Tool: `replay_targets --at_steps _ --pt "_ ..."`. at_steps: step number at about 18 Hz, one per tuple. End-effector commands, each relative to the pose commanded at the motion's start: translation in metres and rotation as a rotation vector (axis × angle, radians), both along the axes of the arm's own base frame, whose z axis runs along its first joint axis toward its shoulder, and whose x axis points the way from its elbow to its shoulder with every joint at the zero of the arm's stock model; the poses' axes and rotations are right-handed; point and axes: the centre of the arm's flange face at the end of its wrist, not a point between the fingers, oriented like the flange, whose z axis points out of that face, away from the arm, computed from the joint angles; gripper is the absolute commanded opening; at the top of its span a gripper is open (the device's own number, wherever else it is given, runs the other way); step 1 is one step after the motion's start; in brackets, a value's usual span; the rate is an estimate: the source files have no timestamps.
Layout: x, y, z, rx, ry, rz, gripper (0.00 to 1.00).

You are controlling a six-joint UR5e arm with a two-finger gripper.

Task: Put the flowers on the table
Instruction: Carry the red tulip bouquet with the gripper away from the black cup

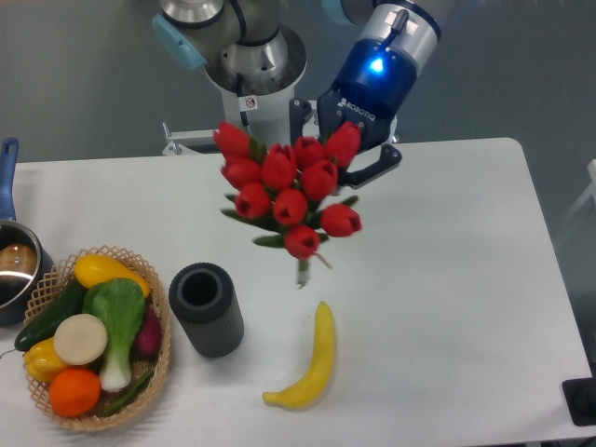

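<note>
At the far left a pot (14,265) sits at the table edge, with a basket (158,372) of vegetables near it. A dark cup (206,308) stands upright right of the basket, and a banana (312,361) lies nearer the camera. The flowers (289,191) hang above the table (456,279), stems pointing down over bare surface between cup and banana, apparently carried clear of these items for lowering. The gripper (358,158) reaches down from the far side, tilted toward the left, jaws closed on the bunch behind the blooms.
</note>
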Motion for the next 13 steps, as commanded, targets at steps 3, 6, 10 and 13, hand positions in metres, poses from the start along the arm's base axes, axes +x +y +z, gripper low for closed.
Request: replay_targets --at_steps 3,6,10,13 --pt "0.000 -0.011 -0.018 -0.150 -0.021 0.072 0.28" --pt "0.000 -0.019 -0.041 -0.301 -0.017 0.140 0.28" --pt "-0.010 -0.031 -0.076 -0.530 -0.037 0.188 0.28" --pt "-0.026 -0.032 -0.106 -0.618 -0.072 0.159 0.28"
